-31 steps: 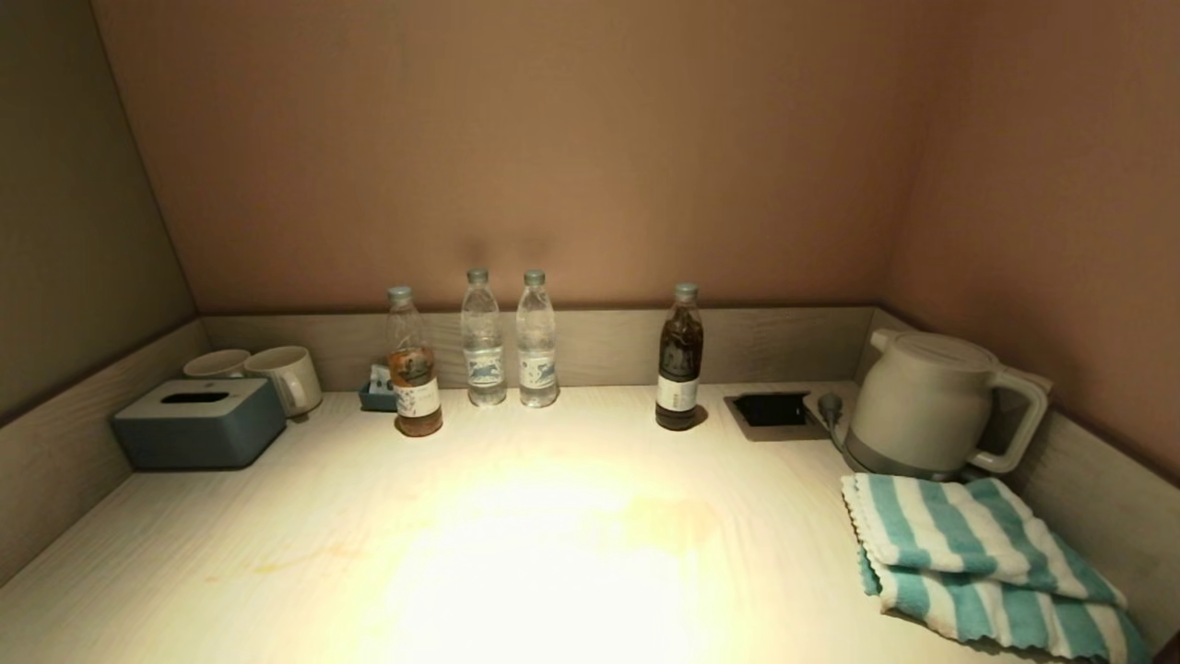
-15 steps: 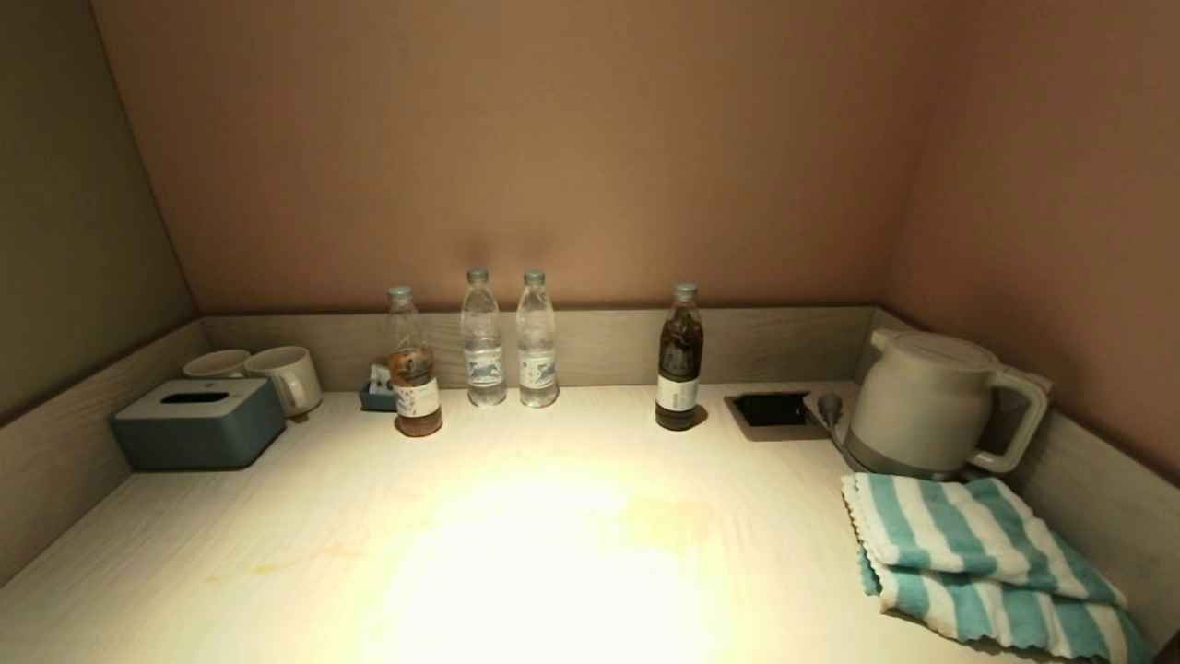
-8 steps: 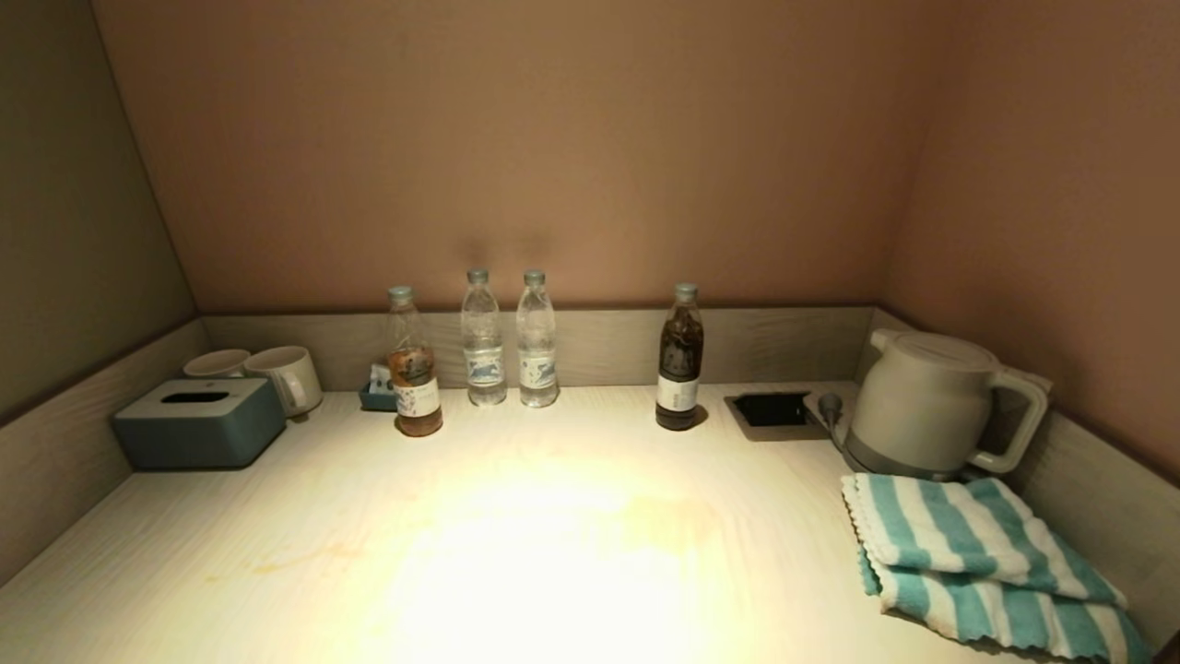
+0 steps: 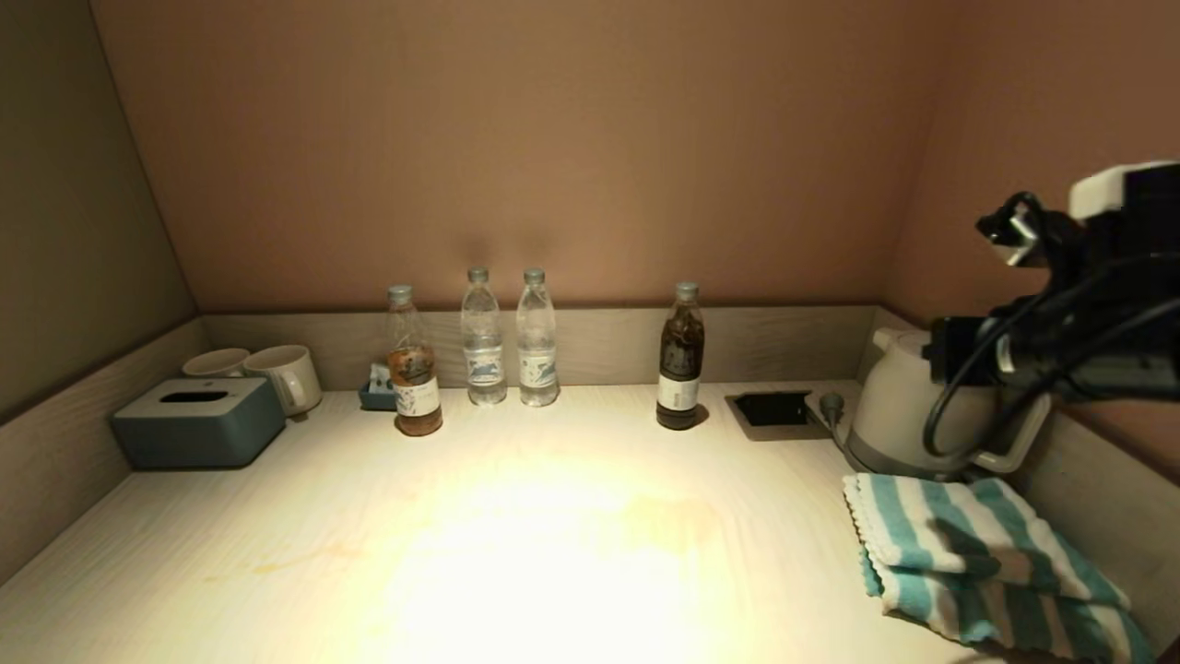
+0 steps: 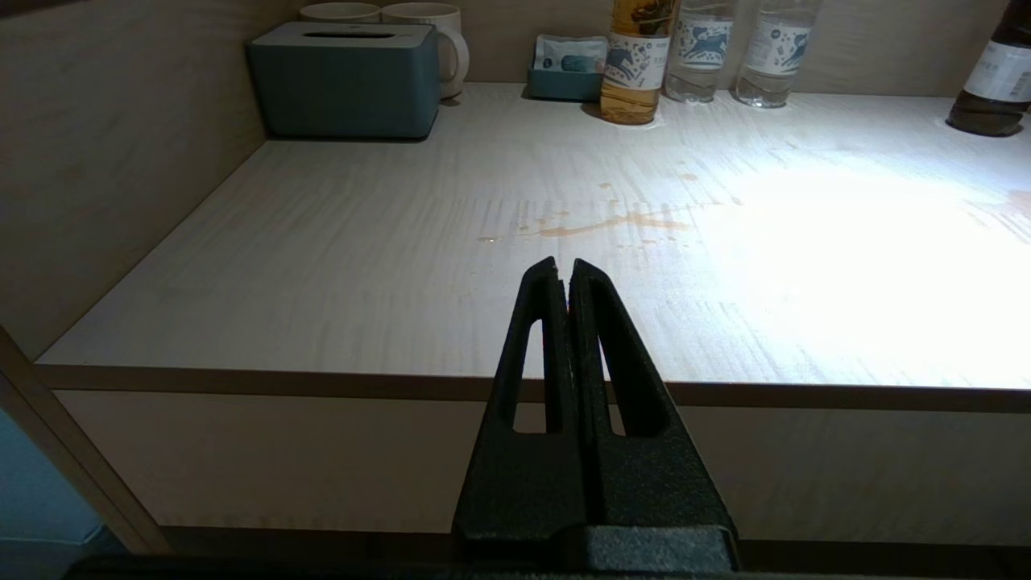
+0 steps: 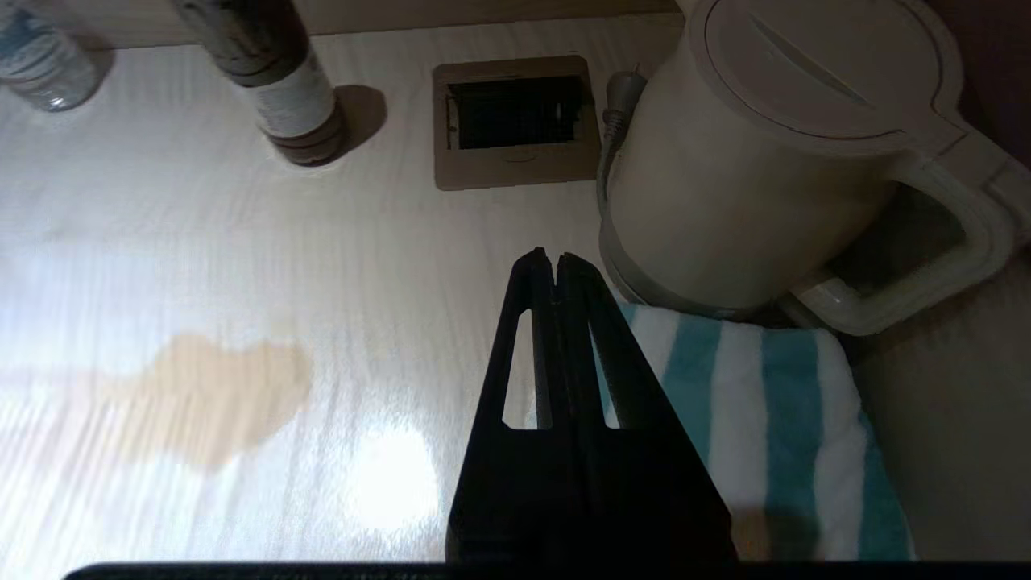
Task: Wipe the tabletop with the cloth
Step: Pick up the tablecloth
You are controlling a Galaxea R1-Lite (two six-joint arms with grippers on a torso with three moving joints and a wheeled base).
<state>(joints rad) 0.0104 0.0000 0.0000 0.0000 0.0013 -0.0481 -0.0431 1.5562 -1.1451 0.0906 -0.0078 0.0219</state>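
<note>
**Right gripper pinched shut above the cloth**

Head view: your right arm [image 4: 1060,341] hangs over the tabletop's [image 4: 553,553] right edge, cloth [image 4: 977,563] at its near right corner.

Right wrist view: right gripper [image 6: 549,259] closed, empty, above cloth beside kettle [image 6: 757,161].

Left wrist view: left gripper [image 5: 562,267] closed off the front edge.

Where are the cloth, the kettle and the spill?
cloth [image 4: 959,539], head view, top fold of the striped towel.
kettle [image 6: 749,161], right wrist view, side of its body.
spill [image 6: 209,395], right wrist view, middle of the tan puddle.
</note>
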